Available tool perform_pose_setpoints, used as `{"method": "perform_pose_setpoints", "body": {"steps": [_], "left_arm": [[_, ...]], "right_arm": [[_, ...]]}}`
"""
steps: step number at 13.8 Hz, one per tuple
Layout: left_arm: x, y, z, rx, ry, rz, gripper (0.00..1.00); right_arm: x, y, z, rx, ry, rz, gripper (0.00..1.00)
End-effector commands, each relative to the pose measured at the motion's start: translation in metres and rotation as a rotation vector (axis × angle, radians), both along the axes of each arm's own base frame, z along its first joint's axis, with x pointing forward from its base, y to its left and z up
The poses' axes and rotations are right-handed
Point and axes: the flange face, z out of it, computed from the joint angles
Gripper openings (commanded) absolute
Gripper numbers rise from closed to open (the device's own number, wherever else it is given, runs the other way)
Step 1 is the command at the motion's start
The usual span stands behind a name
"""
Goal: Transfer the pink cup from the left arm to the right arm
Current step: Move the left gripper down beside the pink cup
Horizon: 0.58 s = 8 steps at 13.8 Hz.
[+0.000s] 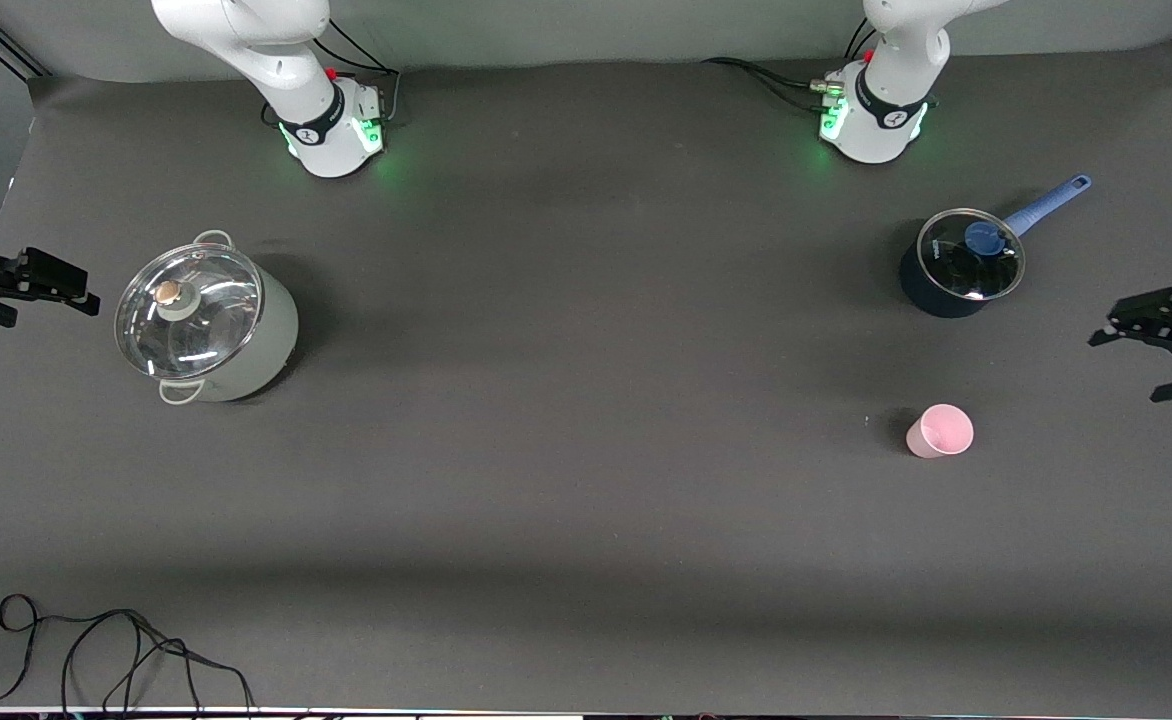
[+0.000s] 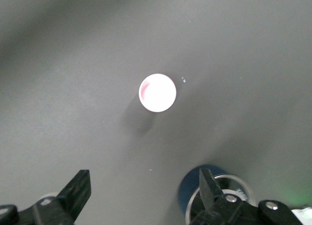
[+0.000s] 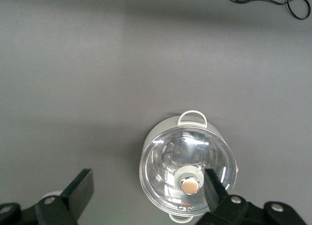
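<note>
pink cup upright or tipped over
Upright: the pink cup stands on its base on the table, open mouth up, round rim showing in the left wrist view.

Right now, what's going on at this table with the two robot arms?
Nothing is being handled yet. The pink cup stands upright on the table toward the left arm's end, nearer the front camera than the dark blue saucepan. The left gripper hangs open at that end of the table, holding nothing. The right gripper waits open at its own end, beside the lidded grey-green pot. The handover has not started.
</note>
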Motion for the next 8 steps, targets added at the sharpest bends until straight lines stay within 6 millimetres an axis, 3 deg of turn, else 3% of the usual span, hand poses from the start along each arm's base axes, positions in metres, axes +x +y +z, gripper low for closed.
{"method": "perform_pose_setpoints", "body": {"steps": [1, 3, 4, 8], "left_arm": [[0.006, 0.049, -0.035, -0.177, -0.093, -0.105, 0.99], [0.004, 0.089, -0.082, -0.303, -0.142, -0.142, 0.98], [0.005, 0.098, -0.103, -0.362, -0.167, -0.168, 0.98], [0.008, 0.105, -0.169, -0.572, -0.289, -0.327, 0.98]], "right_arm": [[0.002, 0.001, 0.008, -0.008, -0.008, 0.012, 1.00], [0.002, -0.002, 0.009, -0.003, -0.010, -0.002, 1.00], [0.000, -0.005, 0.011, -0.002, -0.014, -0.006, 1.00], [-0.001, -0.006, 0.012, -0.002, -0.015, -0.008, 1.00]]}}
